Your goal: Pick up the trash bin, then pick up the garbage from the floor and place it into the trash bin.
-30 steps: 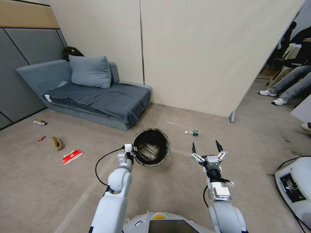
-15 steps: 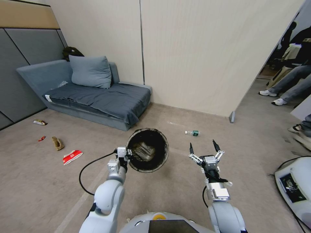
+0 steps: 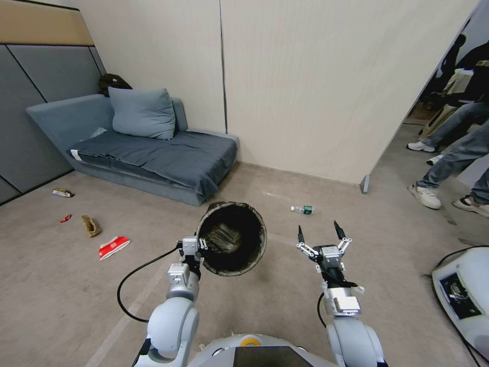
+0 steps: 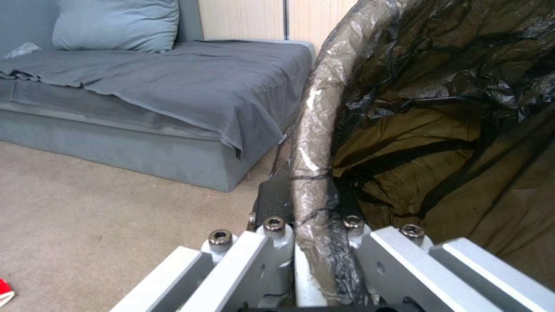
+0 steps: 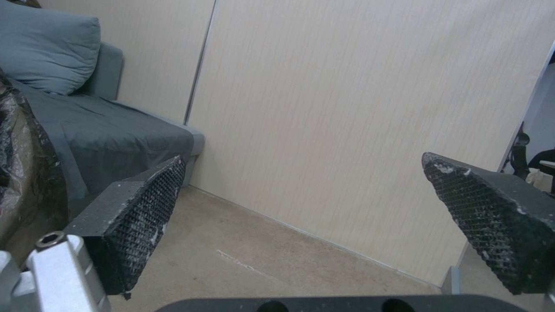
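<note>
**Bin held aloft, litter on floor**

Left gripper clamped on rim of trash bin, raised off carpet, mouth tipped toward camera. Right gripper beside it, fingers spread, empty. Bottle ahead; red carton, tan bag far left near sofa.

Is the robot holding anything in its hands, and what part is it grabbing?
Yes. The left gripper is shut on the trash bin, pinching its bag-covered rim, with the bin lifted and tipped. The right gripper is open and holds nothing.
</note>
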Motion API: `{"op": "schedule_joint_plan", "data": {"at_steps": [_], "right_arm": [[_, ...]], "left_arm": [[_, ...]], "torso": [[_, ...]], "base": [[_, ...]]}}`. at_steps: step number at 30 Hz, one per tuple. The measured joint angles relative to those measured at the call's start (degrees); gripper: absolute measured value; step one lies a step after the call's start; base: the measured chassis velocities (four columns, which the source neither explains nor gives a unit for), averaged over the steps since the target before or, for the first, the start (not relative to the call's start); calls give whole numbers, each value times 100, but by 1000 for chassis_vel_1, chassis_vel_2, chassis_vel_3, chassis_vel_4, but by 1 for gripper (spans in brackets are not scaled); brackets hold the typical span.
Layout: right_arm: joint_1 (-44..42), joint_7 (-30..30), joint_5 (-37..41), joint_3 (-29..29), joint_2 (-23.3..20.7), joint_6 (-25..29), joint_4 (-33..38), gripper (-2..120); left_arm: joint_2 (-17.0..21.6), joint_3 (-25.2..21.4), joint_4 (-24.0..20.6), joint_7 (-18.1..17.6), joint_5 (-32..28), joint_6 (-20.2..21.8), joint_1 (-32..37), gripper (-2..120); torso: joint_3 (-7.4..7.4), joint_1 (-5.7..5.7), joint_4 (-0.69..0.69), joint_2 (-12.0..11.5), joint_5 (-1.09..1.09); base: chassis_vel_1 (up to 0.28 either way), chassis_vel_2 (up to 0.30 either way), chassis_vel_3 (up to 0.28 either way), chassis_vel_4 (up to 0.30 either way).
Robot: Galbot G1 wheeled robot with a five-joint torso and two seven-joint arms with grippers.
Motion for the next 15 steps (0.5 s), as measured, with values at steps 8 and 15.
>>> {"op": "schedule_joint_plan", "data": {"at_steps": [8,15], "right_arm": [[8,21,9,-6,0,-8,-8,100],[8,21,11,-4,0,-9,-8,100]], "left_arm": [[23,96,15,-29,-4,-6,-14,0],[56,104,22,-37,-17,-6,-33,0]], "torso": [[0,0,0,0,-1],[0,0,1,0,-1]], "base": [[-143,102,120,-131],[-233,217,220,-243]]}}
